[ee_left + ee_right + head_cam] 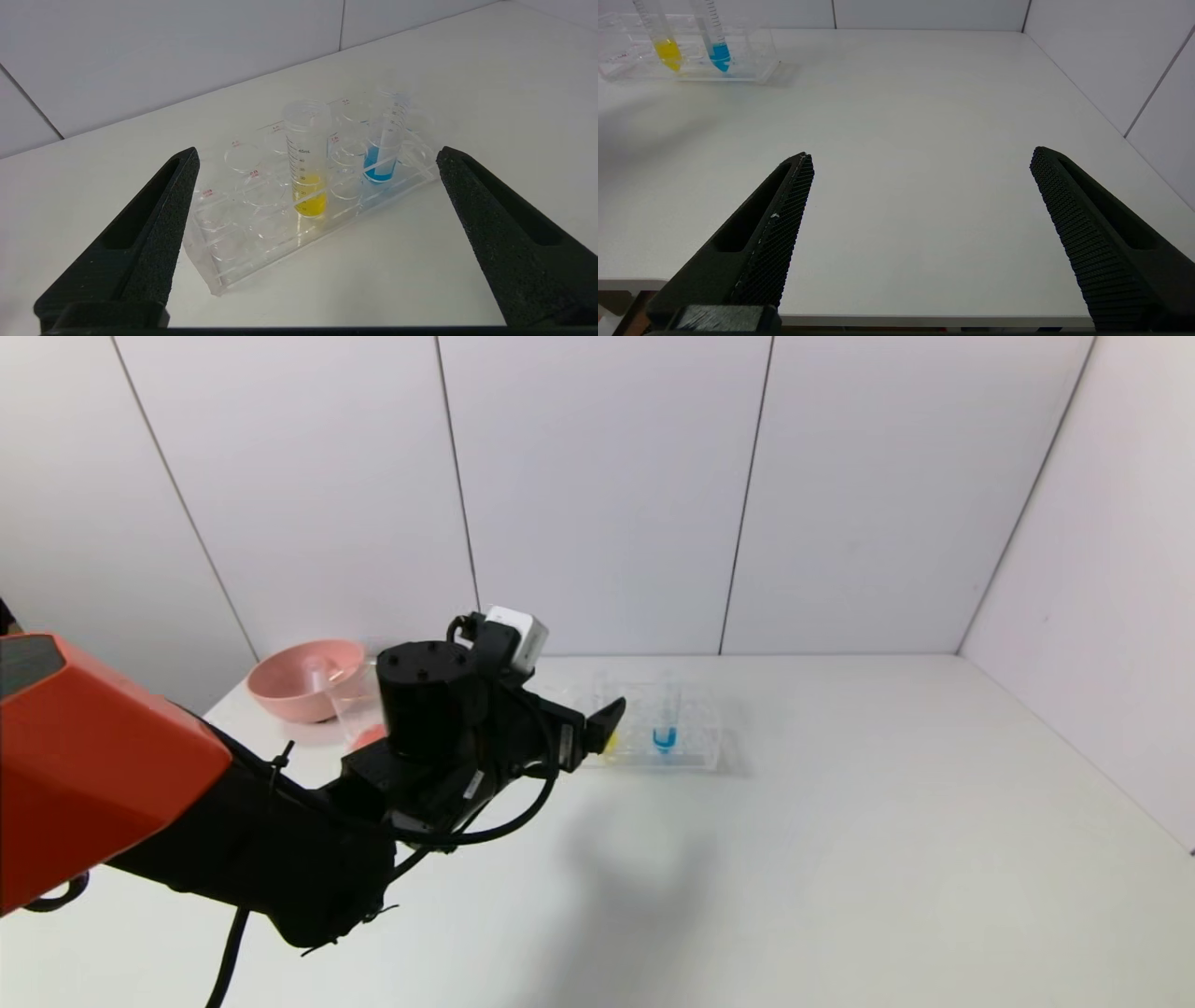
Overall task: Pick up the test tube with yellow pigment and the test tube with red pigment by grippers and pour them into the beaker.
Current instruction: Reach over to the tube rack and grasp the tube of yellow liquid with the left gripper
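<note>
Yellow-tipped clear test tube (307,161) is seen standing upright in the clear rectangular tube rack (243,261) on the white bench (840,859), beside a blue-tipped tube (385,140), while the black left tool (317,158) is held spread wide before that rack and the right tool (920,161), likewise released, is kept well apart from it.

My left gripper (317,156) has matt black fingers (159,219) with a rough, grainy face, while the right gripper's (920,156) fingers (784,219) show a fine cross-hatched texture. The rack (243,252) looks like clear glossy plastic, and so does the test tube with yellow pigment (306,158). The counter (924,116) is smooth, matt white, and the bowl (303,679) looks like smooth pink plastic.
</note>
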